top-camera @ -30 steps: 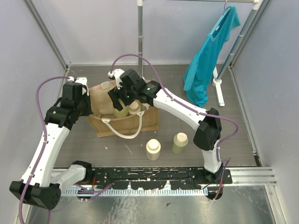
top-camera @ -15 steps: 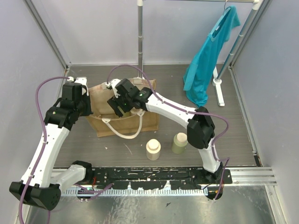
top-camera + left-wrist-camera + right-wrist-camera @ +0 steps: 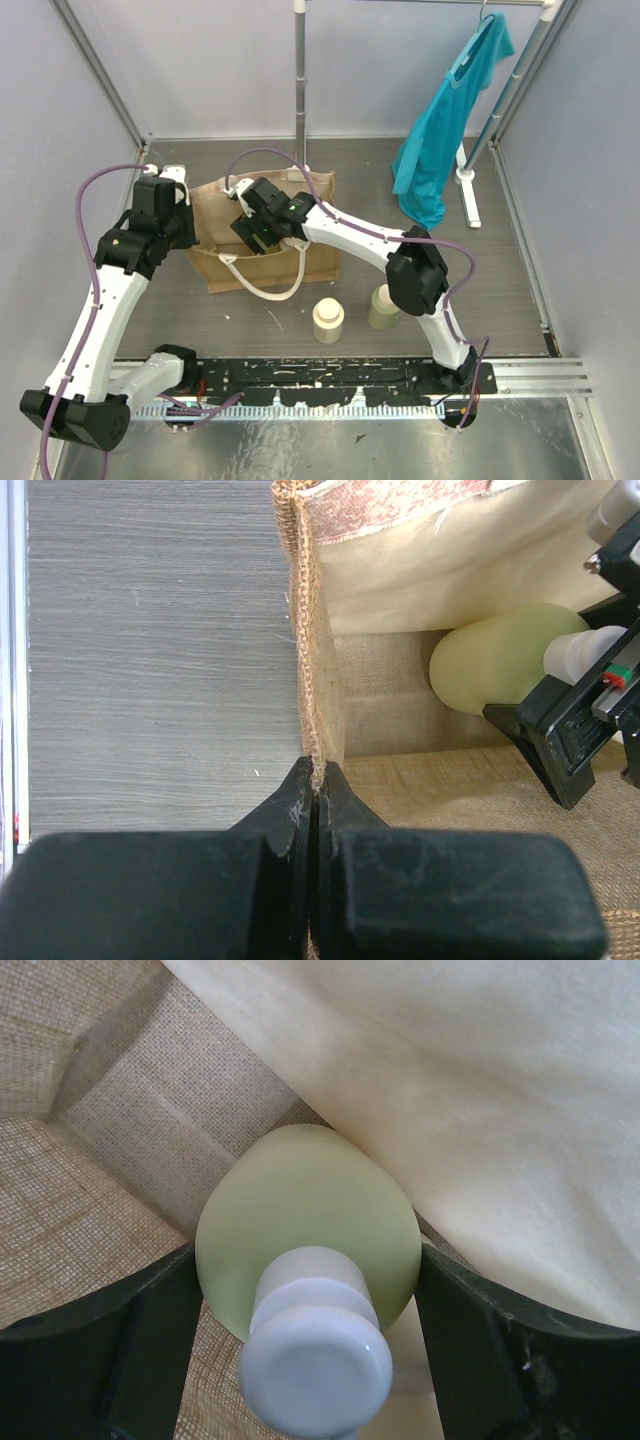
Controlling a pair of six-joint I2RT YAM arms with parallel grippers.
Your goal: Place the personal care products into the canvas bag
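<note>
The left end effector (image 3: 315,780) is clenched on the rim of the bag (image 3: 311,680). The right end effector (image 3: 308,1300) grasps a green bottle (image 3: 300,1210) low inside, against the lining. Withdrawing could snag that lining and tug the rim free. Since a second ago it has sunk deeper inside.

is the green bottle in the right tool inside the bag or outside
Inside. The green bottle, gripped by the right tool, has the walls and floor of the canvas bag around it.
</note>
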